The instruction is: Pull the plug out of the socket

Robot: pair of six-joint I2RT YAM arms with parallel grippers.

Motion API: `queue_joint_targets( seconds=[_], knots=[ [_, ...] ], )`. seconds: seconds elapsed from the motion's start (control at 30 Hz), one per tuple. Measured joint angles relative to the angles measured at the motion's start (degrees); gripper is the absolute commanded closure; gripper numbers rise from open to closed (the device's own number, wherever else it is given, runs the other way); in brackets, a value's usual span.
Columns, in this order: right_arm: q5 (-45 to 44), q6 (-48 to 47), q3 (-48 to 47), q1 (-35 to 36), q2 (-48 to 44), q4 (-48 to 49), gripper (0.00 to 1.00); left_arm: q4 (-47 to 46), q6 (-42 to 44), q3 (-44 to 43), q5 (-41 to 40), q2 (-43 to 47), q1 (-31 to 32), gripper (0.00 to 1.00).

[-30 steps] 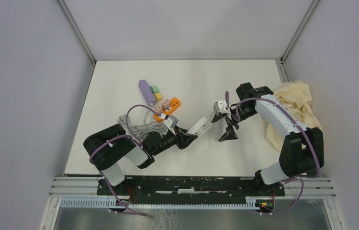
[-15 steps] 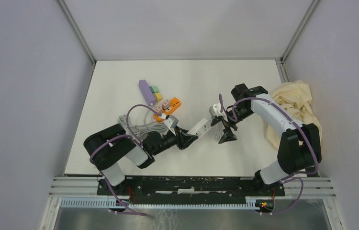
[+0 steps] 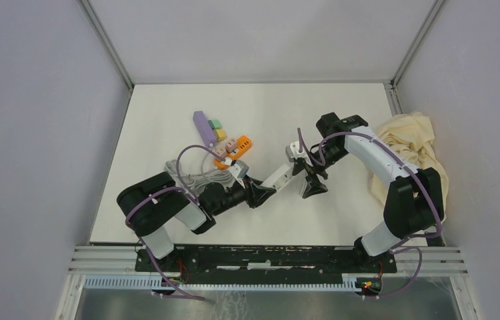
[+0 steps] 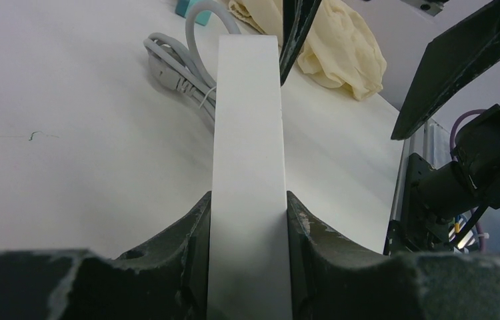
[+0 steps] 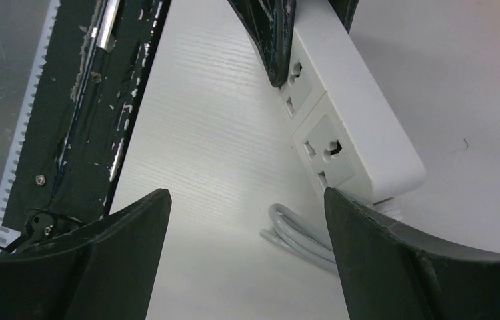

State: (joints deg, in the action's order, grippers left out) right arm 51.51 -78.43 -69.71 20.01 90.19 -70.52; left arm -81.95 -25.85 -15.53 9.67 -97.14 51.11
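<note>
While the left gripper (image 4: 249,220) is clamped on the near end of the white socket strip (image 4: 247,127), we note the strip held edge-up, reaching out over the table (image 3: 267,113) toward the right arm. Right gripper (image 5: 246,200): jaws spread wide, nothing between them; the strip's far end sits just beside one finger, contact unclear. Two outlets face the right wrist camera, both bare. Grey plug (image 4: 167,70) lies on the table beside the strip, apart from it, its grey cable (image 5: 294,233) looped underneath. Cream cloth (image 3: 411,143) bunched at the table's right edge; coloured blocks (image 3: 217,133) further back on the left.
</note>
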Motion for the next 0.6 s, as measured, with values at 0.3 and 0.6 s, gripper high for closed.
queue_joint_targets(
  seconds=[0.3, 0.6],
  knots=[
    [4.07, 0.24, -9.46, -0.02, -0.9, -6.88, 0.13, 0.5, 0.02, -1.18, 1.51, -0.2, 0.0, 0.97],
    [-1.64, 15.45, -3.1, 0.28, -1.9, 9.66, 0.13, 4.11, 0.87, -4.55, 5.27, -0.76, 0.02, 0.97]
  ],
)
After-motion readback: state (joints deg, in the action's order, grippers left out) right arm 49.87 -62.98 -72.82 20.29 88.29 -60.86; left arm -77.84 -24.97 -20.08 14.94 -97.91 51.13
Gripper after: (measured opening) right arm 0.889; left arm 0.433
